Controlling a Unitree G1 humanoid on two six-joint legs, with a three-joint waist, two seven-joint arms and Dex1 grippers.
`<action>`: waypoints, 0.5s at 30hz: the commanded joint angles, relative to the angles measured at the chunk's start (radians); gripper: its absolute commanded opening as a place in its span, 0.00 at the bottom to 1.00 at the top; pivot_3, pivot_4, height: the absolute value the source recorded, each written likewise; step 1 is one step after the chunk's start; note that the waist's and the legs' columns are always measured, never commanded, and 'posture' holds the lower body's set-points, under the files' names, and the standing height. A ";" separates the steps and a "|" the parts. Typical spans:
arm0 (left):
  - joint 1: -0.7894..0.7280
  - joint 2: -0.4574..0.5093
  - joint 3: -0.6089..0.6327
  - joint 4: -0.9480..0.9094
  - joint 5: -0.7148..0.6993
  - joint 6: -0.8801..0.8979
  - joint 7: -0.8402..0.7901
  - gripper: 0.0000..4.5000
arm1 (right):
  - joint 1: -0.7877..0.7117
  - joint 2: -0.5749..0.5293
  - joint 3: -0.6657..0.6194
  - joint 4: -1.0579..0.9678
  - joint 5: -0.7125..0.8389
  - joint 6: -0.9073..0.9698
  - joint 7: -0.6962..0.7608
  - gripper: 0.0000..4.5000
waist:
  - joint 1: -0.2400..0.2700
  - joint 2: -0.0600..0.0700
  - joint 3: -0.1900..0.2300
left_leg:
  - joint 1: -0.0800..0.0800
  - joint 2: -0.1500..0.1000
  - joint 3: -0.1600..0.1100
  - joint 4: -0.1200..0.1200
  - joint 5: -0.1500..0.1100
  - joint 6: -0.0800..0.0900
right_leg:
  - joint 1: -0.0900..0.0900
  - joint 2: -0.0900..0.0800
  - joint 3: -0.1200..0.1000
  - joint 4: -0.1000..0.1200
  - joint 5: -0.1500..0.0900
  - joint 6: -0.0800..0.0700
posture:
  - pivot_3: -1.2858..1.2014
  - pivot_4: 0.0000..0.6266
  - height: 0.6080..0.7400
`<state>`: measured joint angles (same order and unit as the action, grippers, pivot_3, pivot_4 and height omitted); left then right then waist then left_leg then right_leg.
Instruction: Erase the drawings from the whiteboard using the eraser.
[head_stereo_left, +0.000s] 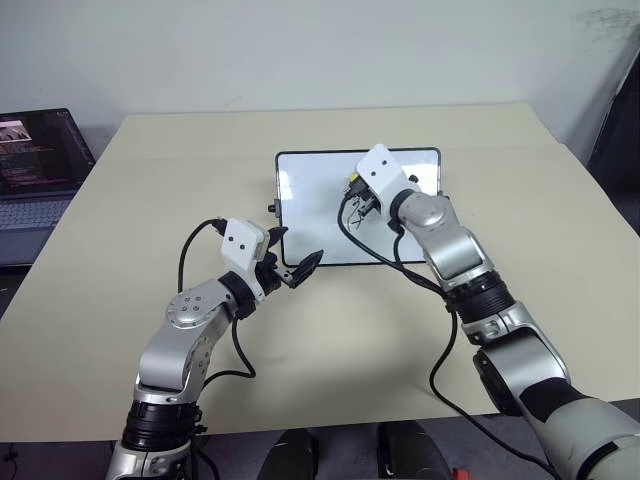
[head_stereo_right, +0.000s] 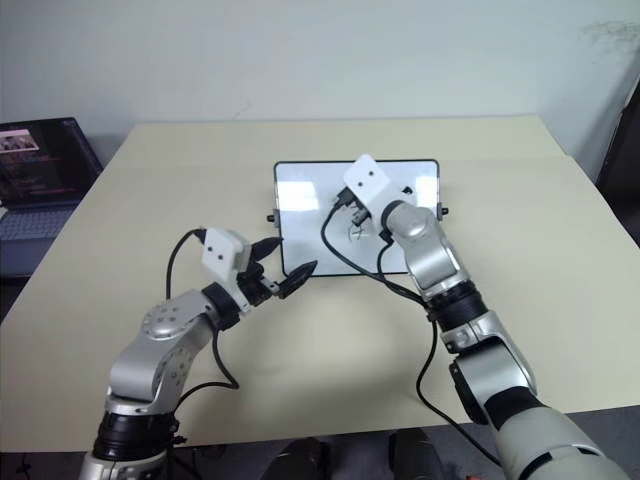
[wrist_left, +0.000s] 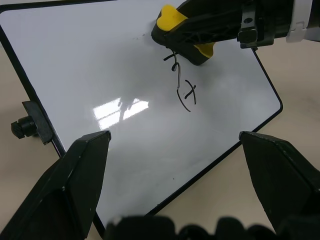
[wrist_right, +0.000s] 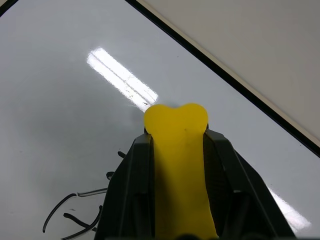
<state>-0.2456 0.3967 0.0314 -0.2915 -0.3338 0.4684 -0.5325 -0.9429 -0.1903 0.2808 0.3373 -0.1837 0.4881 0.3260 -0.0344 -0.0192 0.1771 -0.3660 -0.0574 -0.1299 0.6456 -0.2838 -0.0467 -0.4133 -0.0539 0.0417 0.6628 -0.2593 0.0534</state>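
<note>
Right fingers (wrist_right: 177, 150) clamp eraser (wrist_right: 179, 150) on whiteboard (wrist_left: 100, 60) (over drawings (wrist_left: 182, 85)) — left fingers (wrist_left: 75, 185) spread

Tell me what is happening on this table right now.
The right gripper holds the yellow eraser over the whiteboard, which lies on the tan table. The black drawings are still on the board, right beside the eraser. The left gripper is open and empty at the board's near left corner. A laptop sits off to the left.
</note>
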 joint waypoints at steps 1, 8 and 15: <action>0.001 0.006 0.017 -0.060 -0.010 -0.011 0.008 1.00 | -0.012 0.011 0.014 -0.012 -0.022 -0.022 0.002 0.22 | -0.001 0.000 0.000 | 0.000 0.000 0.000 0.000 0.000 0.000 | 0.000 0.000 0.000 0.000 0.000 0.000 | 0.52 0.24 1.00; 0.007 0.005 0.020 -0.072 -0.009 -0.005 0.014 1.00 | 0.028 0.027 0.041 -0.033 -0.049 -0.019 0.013 0.22 | -0.001 0.000 0.000 | 0.000 0.000 0.000 0.000 0.000 0.000 | 0.000 0.000 0.000 0.000 0.000 0.000 | 0.52 0.24 1.00; 0.009 0.007 0.020 -0.080 -0.014 0.000 0.020 1.00 | 0.091 0.032 0.070 -0.068 -0.065 -0.017 0.025 0.22 | -0.001 0.000 0.000 | 0.001 0.000 0.000 0.000 0.000 0.000 | 0.001 0.000 0.000 0.000 0.000 0.000 | 0.52 0.24 1.00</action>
<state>-0.2377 0.3968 0.0340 -0.3180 -0.3347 0.4740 -0.5137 -0.8665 -0.1636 0.3393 0.2866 -0.2393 0.4648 0.3418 -0.0356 -0.0192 0.1770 -0.3647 -0.0571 -0.1300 0.6458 -0.2838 -0.0467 -0.4125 -0.0539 0.0419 0.6633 -0.2593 0.0534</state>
